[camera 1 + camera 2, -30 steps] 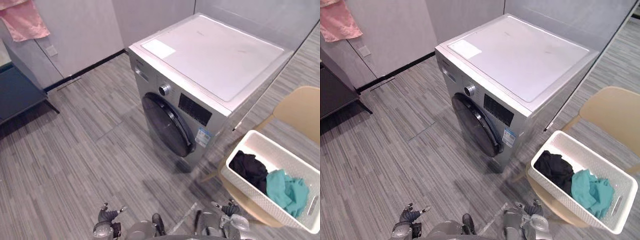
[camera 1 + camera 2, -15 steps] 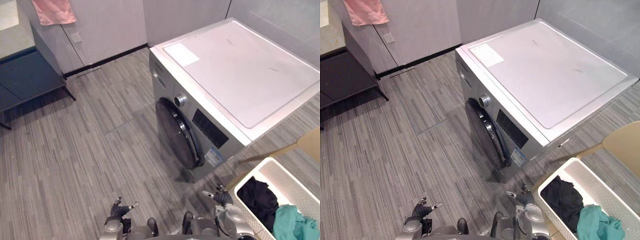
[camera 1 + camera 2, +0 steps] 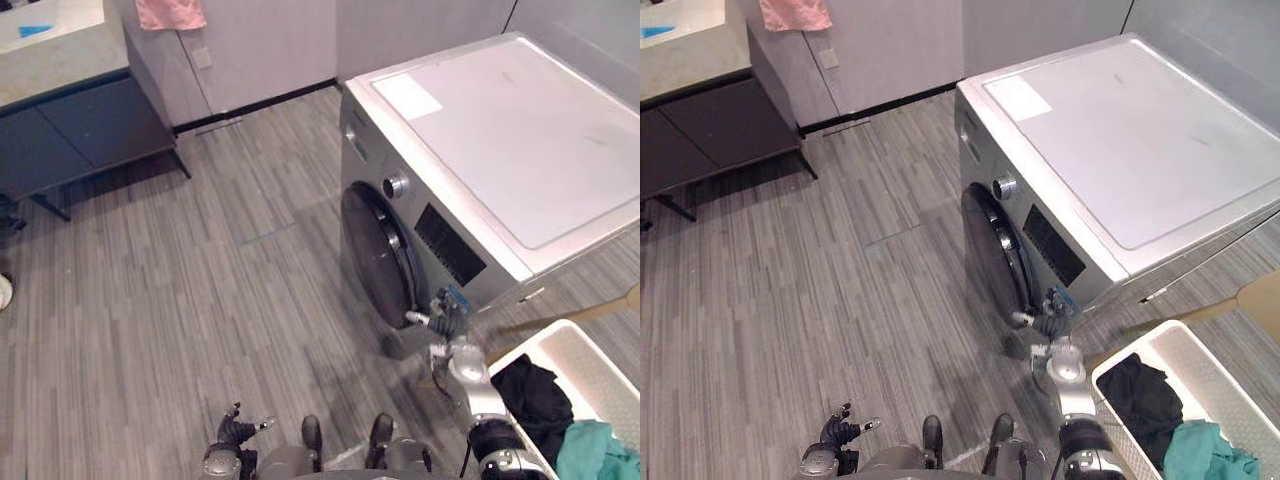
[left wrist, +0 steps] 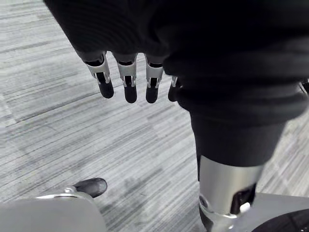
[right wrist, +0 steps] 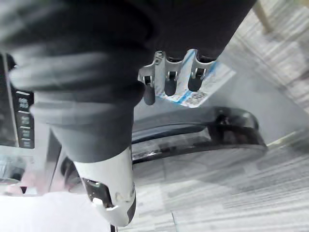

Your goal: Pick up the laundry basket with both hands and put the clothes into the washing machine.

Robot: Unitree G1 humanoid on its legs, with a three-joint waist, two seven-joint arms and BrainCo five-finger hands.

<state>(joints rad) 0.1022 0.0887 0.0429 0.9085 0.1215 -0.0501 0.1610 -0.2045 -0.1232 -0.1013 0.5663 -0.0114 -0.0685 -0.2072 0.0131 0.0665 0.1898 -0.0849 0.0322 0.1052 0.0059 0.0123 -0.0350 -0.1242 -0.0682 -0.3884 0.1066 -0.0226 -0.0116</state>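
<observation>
A silver washing machine (image 3: 500,130) stands at the right, its dark round door (image 3: 375,255) closed. My right hand (image 3: 447,322) is raised just off the door's lower right edge, fingers (image 5: 171,79) straight and holding nothing, close to the door's dark rim (image 5: 203,133). The white laundry basket (image 3: 545,335) sits at the lower right beside that arm, with a black garment (image 3: 530,390) and a teal one (image 3: 595,450) inside. My left hand (image 3: 238,432) hangs low over the floor, fingers (image 4: 128,82) relaxed and empty.
A dark cabinet (image 3: 80,130) stands at the upper left against the wall, with a pink towel (image 3: 170,12) hanging above it. A tan chair's edge (image 3: 600,305) shows behind the basket. Grey plank floor (image 3: 200,300) lies open in front of the machine.
The camera has swung, shifting the whole picture. My right hand has risen from low by the basket up to the washer door's edge. The left hand stays low.
</observation>
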